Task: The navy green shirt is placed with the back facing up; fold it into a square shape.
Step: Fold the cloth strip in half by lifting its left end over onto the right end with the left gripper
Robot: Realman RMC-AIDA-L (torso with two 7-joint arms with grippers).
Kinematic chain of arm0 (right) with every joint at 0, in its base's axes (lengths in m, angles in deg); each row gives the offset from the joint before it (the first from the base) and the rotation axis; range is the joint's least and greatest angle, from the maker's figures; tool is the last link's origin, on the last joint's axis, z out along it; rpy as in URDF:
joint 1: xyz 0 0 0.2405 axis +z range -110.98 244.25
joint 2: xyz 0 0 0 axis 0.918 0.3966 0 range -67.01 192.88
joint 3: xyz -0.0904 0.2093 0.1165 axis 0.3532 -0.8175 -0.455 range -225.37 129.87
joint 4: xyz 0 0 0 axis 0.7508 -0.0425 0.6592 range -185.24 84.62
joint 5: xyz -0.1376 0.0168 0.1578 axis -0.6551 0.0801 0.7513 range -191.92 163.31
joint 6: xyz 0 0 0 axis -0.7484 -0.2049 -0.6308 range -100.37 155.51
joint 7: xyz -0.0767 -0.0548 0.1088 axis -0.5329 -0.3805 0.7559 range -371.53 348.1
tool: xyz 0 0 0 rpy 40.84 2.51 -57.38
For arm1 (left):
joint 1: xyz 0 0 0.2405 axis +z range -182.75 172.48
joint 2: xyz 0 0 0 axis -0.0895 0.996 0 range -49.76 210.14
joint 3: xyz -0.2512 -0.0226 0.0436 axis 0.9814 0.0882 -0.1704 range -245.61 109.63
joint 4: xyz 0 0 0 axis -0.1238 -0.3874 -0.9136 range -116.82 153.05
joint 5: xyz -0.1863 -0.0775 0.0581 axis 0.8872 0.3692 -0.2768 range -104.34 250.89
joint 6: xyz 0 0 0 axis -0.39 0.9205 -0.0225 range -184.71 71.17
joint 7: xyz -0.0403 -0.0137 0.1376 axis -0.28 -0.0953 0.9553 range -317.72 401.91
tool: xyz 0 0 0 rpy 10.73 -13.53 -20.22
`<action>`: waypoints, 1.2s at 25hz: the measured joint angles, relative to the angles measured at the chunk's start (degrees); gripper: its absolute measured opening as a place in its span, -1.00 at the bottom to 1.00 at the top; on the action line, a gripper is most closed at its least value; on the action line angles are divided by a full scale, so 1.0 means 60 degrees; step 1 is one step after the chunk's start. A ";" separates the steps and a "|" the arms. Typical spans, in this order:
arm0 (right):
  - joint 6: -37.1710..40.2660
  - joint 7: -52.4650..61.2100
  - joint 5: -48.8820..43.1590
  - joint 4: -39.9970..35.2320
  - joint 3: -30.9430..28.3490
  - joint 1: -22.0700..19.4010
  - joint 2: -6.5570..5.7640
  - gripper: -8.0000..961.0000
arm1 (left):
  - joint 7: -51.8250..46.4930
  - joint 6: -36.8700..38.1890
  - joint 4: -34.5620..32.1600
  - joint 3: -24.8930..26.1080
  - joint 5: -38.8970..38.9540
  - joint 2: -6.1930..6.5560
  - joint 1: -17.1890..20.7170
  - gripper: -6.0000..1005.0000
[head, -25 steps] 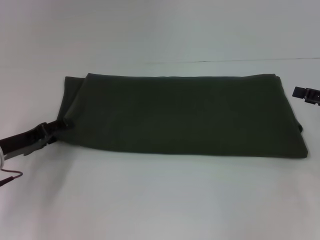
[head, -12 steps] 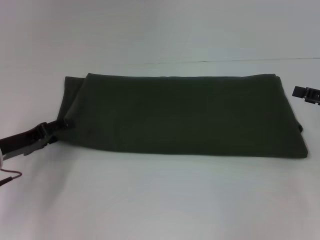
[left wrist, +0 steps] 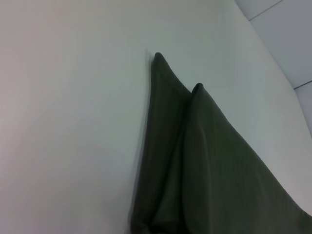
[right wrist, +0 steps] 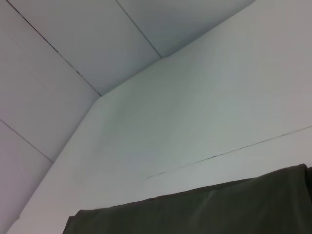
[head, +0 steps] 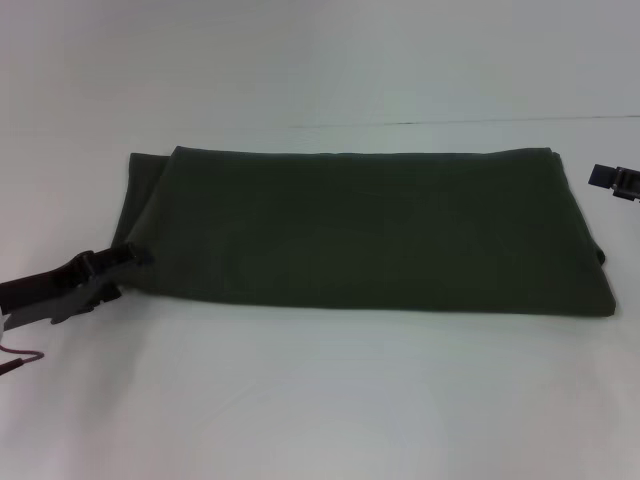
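Table [head: 300, 400]: a plain white surface that carried the shirt, bare on every side of it.
Navy green shirt [head: 370, 230]: lay flat on the table as a long, wide band, plain side up; judged only part folded, since it was far wider than deep and not a square.
Left claw [head: 135, 255]: sat low at the shirt's left end, near corner, tips at the cloth edge; whether they were apart or clamped on fabric could not be told.
Right claw [head: 615, 180]: hung just off the shirt's right end, far corner, clear of the cloth; its fingers could not be made out.
Step in hand: judged to be taking the shirt's left end to carry it across; catching every layer at the corner would keep the edge from sagging.
Views: the left wrist and head views showed two stacked layers at the shirt's left end [left wrist: 195, 161]; the right wrist view showed the shirt's far edge [right wrist: 204, 209].
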 joint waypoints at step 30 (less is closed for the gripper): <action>0.0002 0.0000 0.0081 0.0000 -0.0163 0.0063 -0.0015 0.52 | -0.1079 -0.0443 0.0081 0.0011 -0.0405 0.0051 -0.0181 0.74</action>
